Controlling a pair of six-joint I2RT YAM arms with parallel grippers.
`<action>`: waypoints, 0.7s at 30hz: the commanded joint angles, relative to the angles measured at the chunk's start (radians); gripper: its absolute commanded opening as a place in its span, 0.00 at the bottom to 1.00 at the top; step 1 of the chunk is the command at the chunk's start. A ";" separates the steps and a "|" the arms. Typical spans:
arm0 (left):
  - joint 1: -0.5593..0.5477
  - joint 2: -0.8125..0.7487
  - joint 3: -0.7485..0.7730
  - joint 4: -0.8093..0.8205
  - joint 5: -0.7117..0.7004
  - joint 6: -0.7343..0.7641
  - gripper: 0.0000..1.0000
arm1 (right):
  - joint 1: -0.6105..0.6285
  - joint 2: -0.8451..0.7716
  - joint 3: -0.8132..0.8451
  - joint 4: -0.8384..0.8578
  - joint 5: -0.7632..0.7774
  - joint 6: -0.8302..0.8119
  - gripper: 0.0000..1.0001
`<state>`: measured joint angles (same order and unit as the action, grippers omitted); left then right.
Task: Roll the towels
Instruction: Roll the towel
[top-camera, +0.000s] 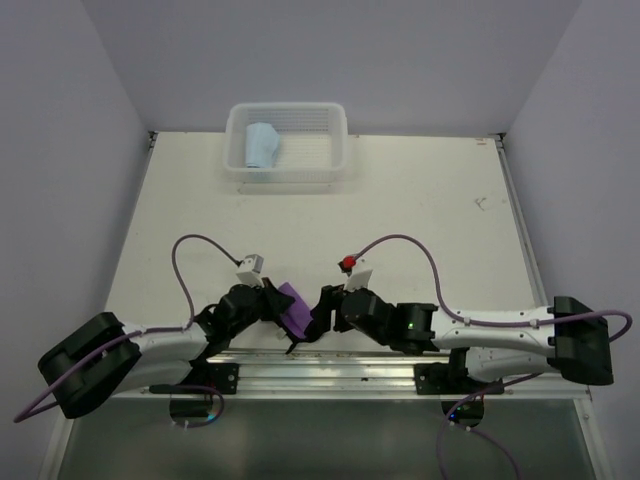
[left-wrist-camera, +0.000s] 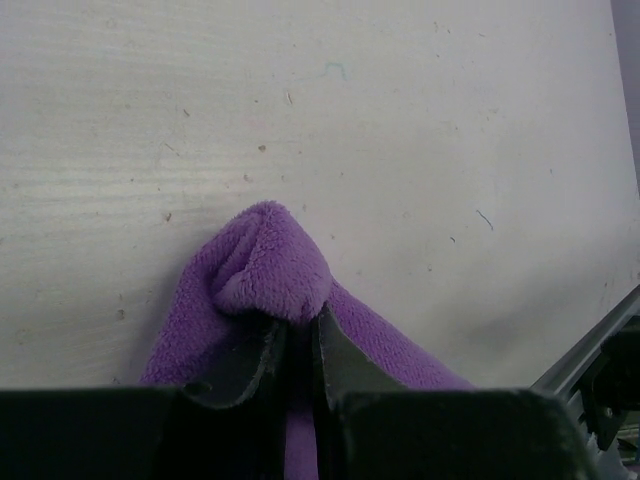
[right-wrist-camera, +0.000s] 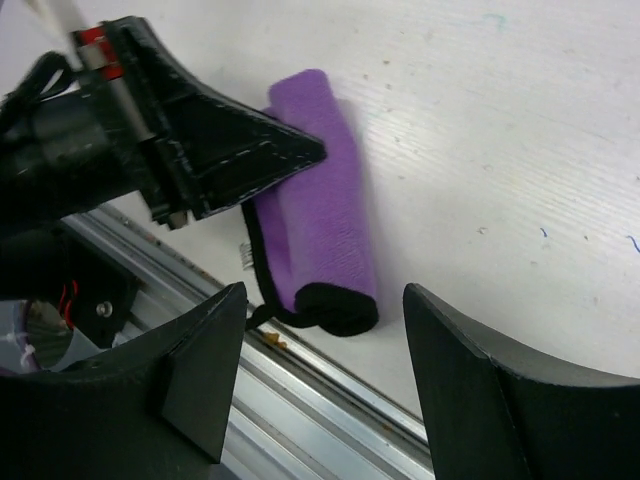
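Holding, item one: the purple towel (right-wrist-camera: 320, 210), rolled into a cylinder with dark edging showing at its end. It lies on the table (top-camera: 420, 220) at the near edge, just beside the aluminium rail (right-wrist-camera: 330, 400). My left gripper (left-wrist-camera: 297, 335) is pinched nearly closed on a fold at one end of it, I judge to keep the roll from springing loose.

Item two: my right gripper (right-wrist-camera: 325, 292), jaws spread wide with nothing between them. It hangs just off the roll's other end without touching it, placed there, I judge, either to tidy that end or to leave.

Item three: the light blue towel (top-camera: 262, 145), rolled, inside the white basket (top-camera: 300, 172) at the far edge, well apart from both arms.

Status: both towels look rolled. The purple one is not in the basket, if that is wanted.
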<state>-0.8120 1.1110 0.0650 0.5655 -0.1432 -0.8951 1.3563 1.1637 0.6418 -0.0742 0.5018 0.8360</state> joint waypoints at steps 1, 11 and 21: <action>0.005 0.029 -0.064 0.100 -0.003 0.045 0.00 | -0.072 -0.024 -0.040 0.094 -0.118 0.115 0.67; 0.005 0.015 -0.146 0.168 -0.019 -0.007 0.00 | -0.221 0.118 -0.120 0.338 -0.363 0.233 0.68; 0.005 -0.086 -0.228 0.209 -0.048 -0.038 0.00 | -0.229 0.217 -0.157 0.411 -0.335 0.287 0.64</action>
<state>-0.8120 1.0454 0.0521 0.6960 -0.1516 -0.9218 1.1316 1.3388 0.4801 0.2588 0.1871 1.0958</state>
